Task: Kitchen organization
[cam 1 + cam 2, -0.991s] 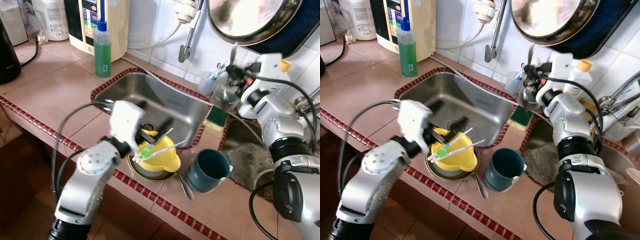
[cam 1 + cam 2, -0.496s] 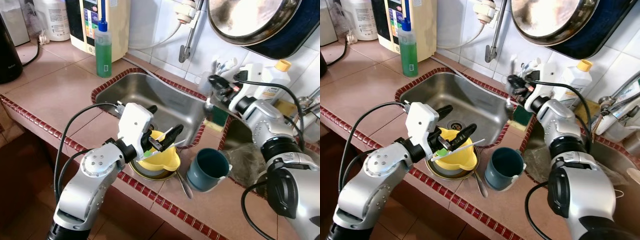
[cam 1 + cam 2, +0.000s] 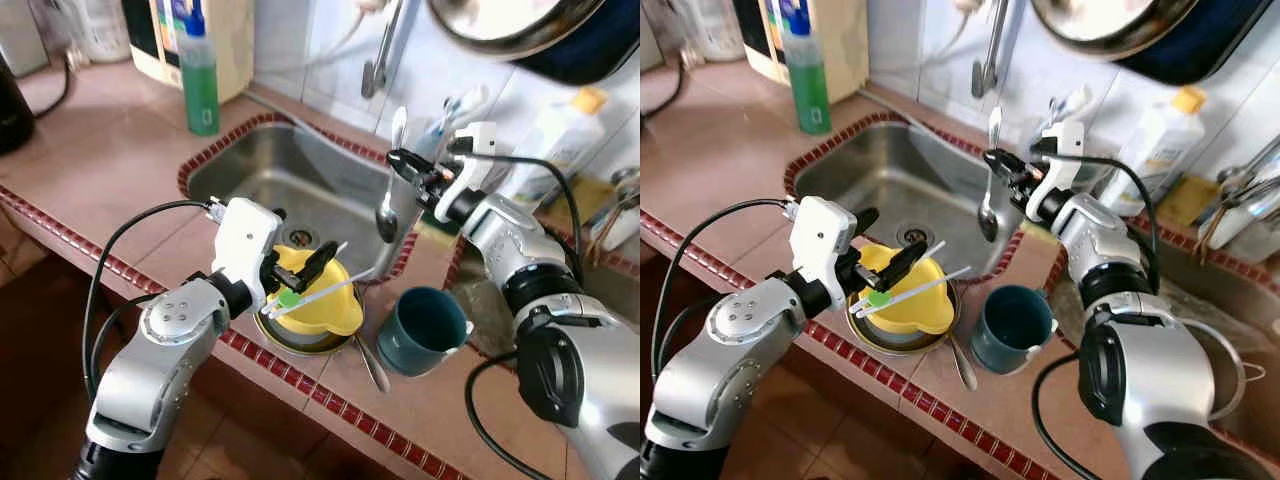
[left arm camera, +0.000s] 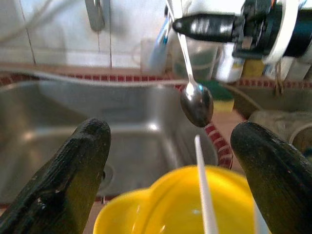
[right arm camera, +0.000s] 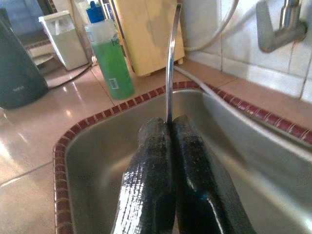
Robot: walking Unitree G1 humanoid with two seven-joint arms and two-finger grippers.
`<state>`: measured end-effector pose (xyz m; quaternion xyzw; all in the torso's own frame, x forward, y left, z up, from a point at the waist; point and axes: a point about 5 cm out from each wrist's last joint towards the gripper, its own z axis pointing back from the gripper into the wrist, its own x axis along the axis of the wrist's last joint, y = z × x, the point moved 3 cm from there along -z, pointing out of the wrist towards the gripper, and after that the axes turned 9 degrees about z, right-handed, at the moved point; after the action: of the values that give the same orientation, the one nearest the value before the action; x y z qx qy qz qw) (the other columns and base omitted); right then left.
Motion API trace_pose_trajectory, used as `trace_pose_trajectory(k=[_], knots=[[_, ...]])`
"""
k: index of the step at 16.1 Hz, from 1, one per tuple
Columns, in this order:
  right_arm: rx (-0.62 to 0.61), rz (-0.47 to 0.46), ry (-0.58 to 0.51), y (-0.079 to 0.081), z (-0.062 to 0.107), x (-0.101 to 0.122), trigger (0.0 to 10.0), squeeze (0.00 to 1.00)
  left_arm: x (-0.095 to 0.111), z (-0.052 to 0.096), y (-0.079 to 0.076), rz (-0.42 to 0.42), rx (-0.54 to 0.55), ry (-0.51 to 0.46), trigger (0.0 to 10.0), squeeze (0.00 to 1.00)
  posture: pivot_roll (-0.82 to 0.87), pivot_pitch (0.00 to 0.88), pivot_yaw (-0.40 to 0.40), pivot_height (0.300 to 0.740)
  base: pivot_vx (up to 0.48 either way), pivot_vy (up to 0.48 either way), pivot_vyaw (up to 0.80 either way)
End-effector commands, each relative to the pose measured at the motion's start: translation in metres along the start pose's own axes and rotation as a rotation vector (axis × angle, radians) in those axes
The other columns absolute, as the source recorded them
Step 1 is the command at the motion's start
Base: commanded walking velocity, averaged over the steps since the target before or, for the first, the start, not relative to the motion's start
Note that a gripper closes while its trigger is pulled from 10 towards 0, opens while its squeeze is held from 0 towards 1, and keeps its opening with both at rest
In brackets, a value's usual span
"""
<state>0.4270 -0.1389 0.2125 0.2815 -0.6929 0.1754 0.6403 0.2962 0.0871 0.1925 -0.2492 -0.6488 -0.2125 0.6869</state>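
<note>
Countertop (image 3: 110,170) of pinkish tile with a red mosaic edge runs across the room, and a stainless sink (image 3: 290,185) is sunk into it. Behind the basin stand a green soap bottle (image 3: 200,80) and a cream appliance against the white wall tiles, with a big steel pan hanging high on the right. At the near rim of the sink a yellow bowl (image 3: 315,300) sits nested in a metal dish, a white-handled utensil (image 3: 320,292) with a green end lying across it. Just beside it, on the robot's right, stands a dark teal mug (image 3: 425,330), and a second spoon lies on the tiles between dish and mug.

Over the yellow bowl hovers the left gripper (image 3: 300,270), its two black fingers (image 4: 73,180) spread wide apart with nothing between them. The right gripper (image 3: 405,165) reaches in over the far right edge of the sink, fingers pressed together on the handle of a metal spoon (image 3: 388,215). That spoon hangs upright, bowl downward, above the basin and clear of its floor. A clear cup with toothbrushes stands on the counter behind the right arm
</note>
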Motion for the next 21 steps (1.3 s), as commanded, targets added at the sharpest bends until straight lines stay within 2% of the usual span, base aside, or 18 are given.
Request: trace_pose_trajectory(k=[1,3,7,9,16,19,20,21], knots=[[0.010,-0.036,-0.022,0.000,-0.001,0.007,10.0,0.00,0.004,0.001,-0.004,-0.001,-0.022,-0.007,10.0,0.00,0.08,0.157,-0.150,0.740,0.000,0.000,0.00],[0.018,-0.107,-0.005,0.002,-0.003,0.002,10.0,0.00,0.007,0.001,-0.002,-0.003,-0.018,-0.003,10.0,0.00,0.08,0.160,-0.147,0.740,0.000,0.000,0.00],[0.027,-0.147,0.047,0.002,0.000,-0.006,10.0,0.00,0.008,-0.001,-0.004,0.007,-0.020,-0.008,10.0,0.00,0.08,0.156,-0.150,0.740,0.000,0.000,0.00],[0.012,-0.207,0.060,-0.001,0.003,-0.011,10.0,0.00,0.010,-0.002,-0.005,0.010,-0.025,-0.013,10.0,0.00,0.07,0.154,-0.153,0.740,0.000,0.000,0.00],[-0.050,-0.317,0.108,-0.006,0.012,-0.031,10.0,0.00,0.012,-0.004,-0.009,0.018,-0.043,-0.019,10.0,0.00,0.07,0.148,-0.150,0.740,0.000,0.000,0.00],[-0.079,-0.327,0.131,-0.009,0.016,-0.037,10.0,0.00,0.012,-0.005,-0.008,0.017,-0.041,-0.020,10.0,0.00,0.08,0.147,-0.152,0.740,0.000,0.000,0.00],[-0.085,-0.334,0.134,-0.009,0.016,-0.038,10.0,1.00,0.012,-0.005,-0.008,0.018,-0.040,-0.020,10.0,0.00,0.07,0.146,-0.152,0.740,0.000,0.000,0.00],[-0.091,-0.336,0.136,-0.010,0.017,-0.039,10.0,1.00,0.012,-0.005,-0.008,0.019,-0.039,-0.021,10.0,0.00,0.07,0.146,-0.154,0.740,0.000,0.000,0.00]])
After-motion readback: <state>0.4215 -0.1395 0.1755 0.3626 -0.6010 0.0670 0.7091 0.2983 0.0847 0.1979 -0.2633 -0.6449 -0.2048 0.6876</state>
